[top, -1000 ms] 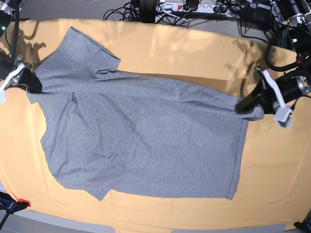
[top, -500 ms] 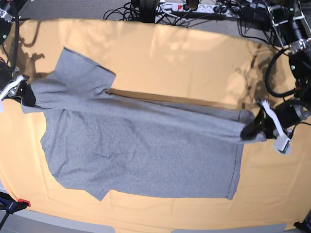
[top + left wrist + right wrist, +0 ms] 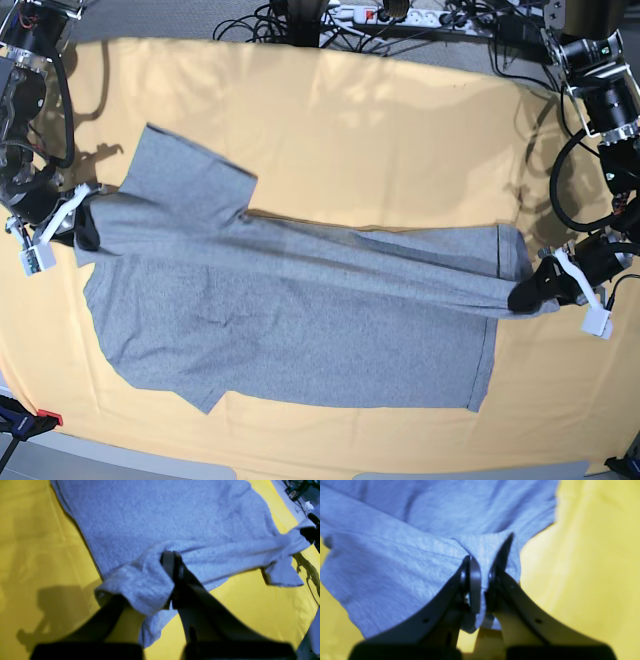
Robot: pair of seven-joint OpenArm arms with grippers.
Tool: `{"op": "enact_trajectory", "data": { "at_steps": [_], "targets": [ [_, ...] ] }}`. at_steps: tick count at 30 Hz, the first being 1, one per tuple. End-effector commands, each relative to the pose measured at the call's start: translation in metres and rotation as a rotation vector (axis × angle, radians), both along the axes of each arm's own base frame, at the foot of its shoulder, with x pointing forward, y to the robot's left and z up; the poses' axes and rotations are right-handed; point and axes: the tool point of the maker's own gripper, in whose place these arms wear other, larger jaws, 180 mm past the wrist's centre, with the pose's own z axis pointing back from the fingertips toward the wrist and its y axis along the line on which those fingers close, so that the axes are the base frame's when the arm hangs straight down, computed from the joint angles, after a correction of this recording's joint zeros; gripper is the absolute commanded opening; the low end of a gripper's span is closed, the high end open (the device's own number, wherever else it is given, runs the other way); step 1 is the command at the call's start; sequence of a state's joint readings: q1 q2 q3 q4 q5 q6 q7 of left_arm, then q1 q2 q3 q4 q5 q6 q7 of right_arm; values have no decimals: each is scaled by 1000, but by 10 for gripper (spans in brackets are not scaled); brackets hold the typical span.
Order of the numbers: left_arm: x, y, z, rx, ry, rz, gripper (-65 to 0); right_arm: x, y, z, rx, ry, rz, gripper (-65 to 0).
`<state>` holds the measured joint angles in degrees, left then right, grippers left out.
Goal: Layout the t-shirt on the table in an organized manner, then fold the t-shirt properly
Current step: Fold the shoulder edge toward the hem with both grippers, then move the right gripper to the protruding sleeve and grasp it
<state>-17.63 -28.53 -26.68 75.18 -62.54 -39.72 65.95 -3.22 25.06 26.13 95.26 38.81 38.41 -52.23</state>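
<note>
Across the middle of the table [image 3: 330,110], the t-shirt [image 3: 290,320] is lying plain side up, hem toward the left arm and sleeves toward the right arm, its far long edge lifted off the yellow-orange cloth and being carried over the body. The fold is what is in hand: the first lengthwise fold, with the near half lying flat.

The left gripper [image 3: 524,294] is pinching the far hem corner, its jaws pressed together on a bunched wad of grey fabric, as the left wrist view shows. The right gripper [image 3: 84,226] is pinching the shoulder edge beside the far sleeve, jaws closed on a thin fold of cloth.

Next, I judge, both arms need to let go of the raised edge here, leaving it folded partway over the body.

Compared with a second ago, the held edge has travelled nearer the camera: the left gripper has dropped from level with the far hem to about midway down it, and a wider strip of bare table shows behind the shirt.
</note>
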Motion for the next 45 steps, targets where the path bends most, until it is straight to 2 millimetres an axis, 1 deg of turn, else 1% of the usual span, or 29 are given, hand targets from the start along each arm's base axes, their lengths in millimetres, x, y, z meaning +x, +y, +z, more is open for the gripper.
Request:
{"op": "enact_trajectory", "data": {
  "at_steps": [1, 3, 6, 7, 9, 10, 11, 12, 13, 16, 18, 20, 23, 24, 27, 31, 34, 38, 42, 44, 45],
  "targets": [
    [6, 4, 22, -4, -63, 2, -650, 8, -8, 16, -37, -46, -4, -650],
    [6, 3, 23, -12, -66, -1, -650, 7, -13, 14, -67, -36, -15, -650],
    [5, 0, 29, -47, -83, -11, -650, 9, -17, 15, -56, -40, -57, -650],
    [5, -1, 31, -56, -87, -14, -574, 11, -20, 17, -48, -48, -80, -584],
    [3, -2, 30, -60, -77, -26, -387, 13, -30, 18, -49, -49, -153, -418],
    [2, -4, 30, -66, -75, -34, -297, 13, -37, 17, -61, -43, -189, -355],
    [1, -5, 30, -69, -70, -45, -224, 13, -42, 18, -68, -42, -209, -335],
    [0, -7, 30, -65, -63, -58, -174, 13, -44, 20, -62, -47, -217, -337],
    [-1, -10, 28, -55, -53, -73, -155, 13, -44, 25, -39, -61, -209, -337],
    [-5, -15, 18, 3, -5, -121, -156, 9, -41, 45, 75, -113, -165, -337],
    [-9, -16, 10, 43, 31, -149, -156, -1, -39, 56, 145, -125, -116, -337],
    [-11, -13, 8, 67, 45, -156, -156, -15, -40, 59, 200, -99, -87, -337],
    [-12, -6, 11, 85, 45, -149, -156, -34, -33, 63, 309, -81, -49, -337],
    [-12, -4, 12, 88, 44, -147, -156, -40, -32, 60, 321, -69, -46, -337],
    [-12, -3, 12, 92, 45, -146, -156, -57, -31, 41, 319, 1, -56, -337],
    [-12, -3, 12, 92, 45, -145, -156, -79, -9, 20, 420, 56, -34, -337],
    [-12, -3, 12, 92, 44, -145, -156, -89, 10, 4, 486, 88, -37, -336],
    [-12, -4, 14, 79, 39, -149, -156, -93, 28, -14, 534, 109, -66, -330],
    [-12, -4, 14, 79, 39, -149, -156, -94, 41, -31, 539, 134, -97, -330],
    [-12, -4, 14, 80, 39, -149, -156, -93, 46, -36, 543, 134, -107, -327],
    [-12, -4, 14, 79, 39, -149, -156, -92, 50, -38, 543, 139, -106, -315]
  ]
}}
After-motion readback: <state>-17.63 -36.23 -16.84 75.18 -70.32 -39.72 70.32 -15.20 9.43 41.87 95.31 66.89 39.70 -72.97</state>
